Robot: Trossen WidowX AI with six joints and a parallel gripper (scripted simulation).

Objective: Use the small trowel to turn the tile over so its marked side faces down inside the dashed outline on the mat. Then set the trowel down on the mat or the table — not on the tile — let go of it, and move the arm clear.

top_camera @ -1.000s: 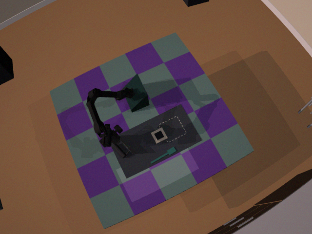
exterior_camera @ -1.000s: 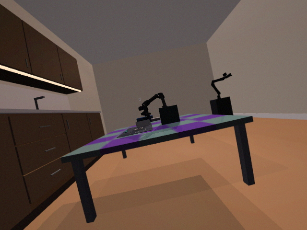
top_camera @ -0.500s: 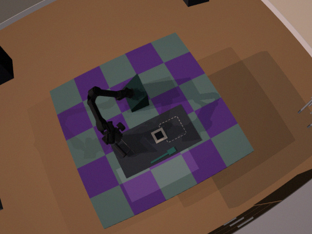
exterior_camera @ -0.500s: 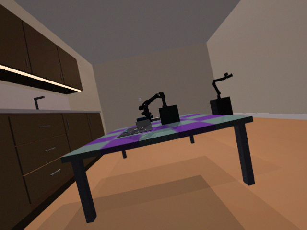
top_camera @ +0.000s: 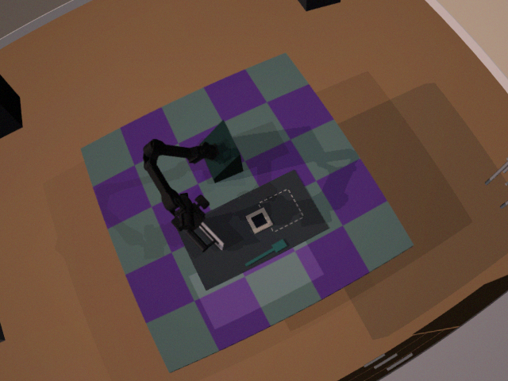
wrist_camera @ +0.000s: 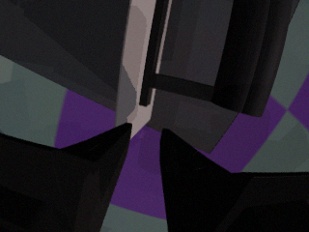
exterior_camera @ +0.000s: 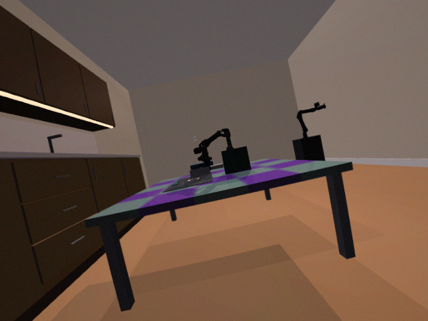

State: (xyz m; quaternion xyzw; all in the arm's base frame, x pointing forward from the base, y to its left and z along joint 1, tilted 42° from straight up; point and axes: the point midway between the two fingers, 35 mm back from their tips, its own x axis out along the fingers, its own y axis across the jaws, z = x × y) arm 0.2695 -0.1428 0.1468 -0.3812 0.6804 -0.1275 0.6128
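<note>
The tile point(top_camera: 259, 221), a pale square frame around a dark centre, lies on the dark mat point(top_camera: 229, 271) point(exterior_camera: 186, 188). It rests on the near-left corner of the dashed outline point(top_camera: 274, 195). The teal trowel point(top_camera: 267, 254) point(exterior_camera: 176, 182) lies flat on the mat near its front edge, apart from the tile. My gripper point(top_camera: 202, 241) point(wrist_camera: 146, 131) hangs over the mat's left end, well left of the trowel. Its fingers stand a little apart with only the checkered table showing between them. A grey-and-dark block point(top_camera: 213, 238) point(exterior_camera: 199, 171) point(wrist_camera: 193, 39) sits just ahead of the fingertips.
The arm's dark base box point(top_camera: 223, 157) point(exterior_camera: 235, 158) stands behind the mat on the checkered table point(top_camera: 360, 233). A second arm on a black box point(exterior_camera: 307, 146) stands at the table's far corner. Kitchen cabinets point(exterior_camera: 51, 200) line the left wall.
</note>
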